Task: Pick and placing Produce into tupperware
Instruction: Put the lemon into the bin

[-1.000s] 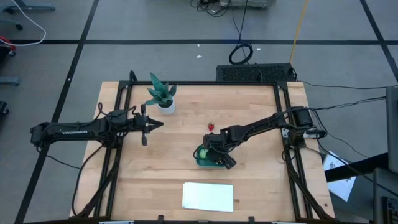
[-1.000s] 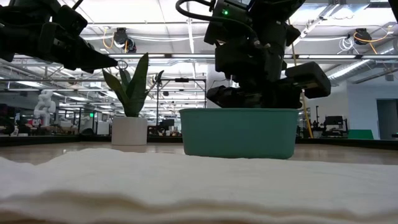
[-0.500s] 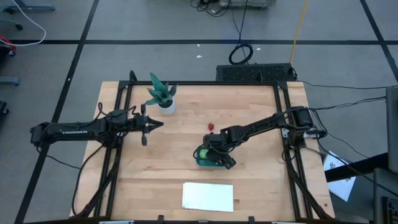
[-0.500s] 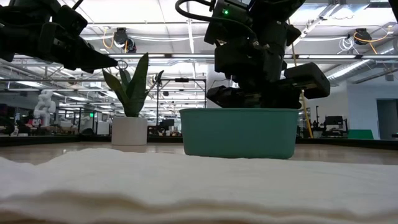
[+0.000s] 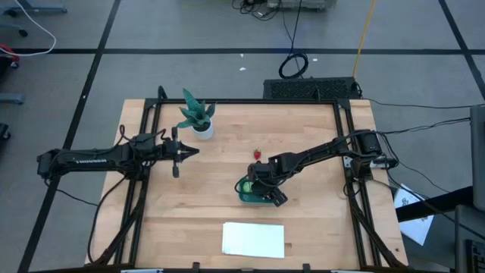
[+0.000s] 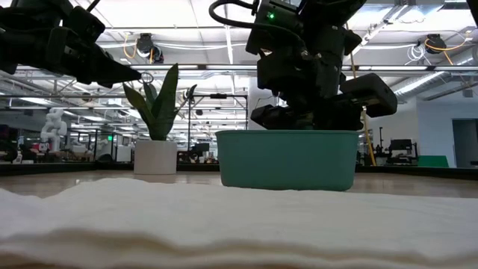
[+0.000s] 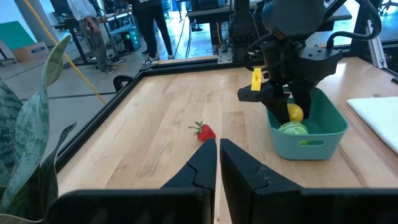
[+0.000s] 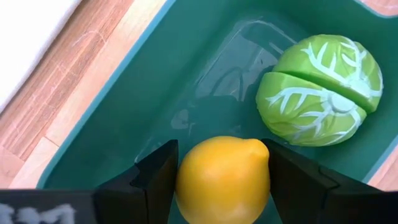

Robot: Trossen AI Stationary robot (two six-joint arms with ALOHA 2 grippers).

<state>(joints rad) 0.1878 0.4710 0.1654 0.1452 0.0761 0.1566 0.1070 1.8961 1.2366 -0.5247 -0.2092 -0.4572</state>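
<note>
From above, the right arm reaches from the table's right edge toward the middle, its right gripper (image 5: 261, 189) lowered over the teal tupperware (image 5: 250, 196). A round green piece (image 5: 245, 185) shows at the container's left end, and the red strawberry (image 5: 257, 155) lies on the bare wood just beyond the container, apart from it. The left arm stretches in from the left edge, its left gripper (image 5: 186, 152) poised near the potted plant (image 5: 197, 115). A flat white rectangle (image 5: 253, 239) lies near the front edge of the wooden table (image 5: 303, 227).

At table height, the right gripper hangs down into the tupperware's open top, its tips hidden behind the teal wall; the left one sits high at the side beside the plant.

Past the left wrist's own fingers (image 7: 202, 165), which are pressed together with nothing between them, the strawberry rests on the wood, and the far gripper stands in the container with the yellow lemon (image 7: 294, 112) between its fingers and the green piece beside it.

Looking through the right wrist camera, the jaws flank the lemon on both sides, fitted close against it, while the lemon sits low in the tupperware. The green piece lies just beside it on the container's floor.
</note>
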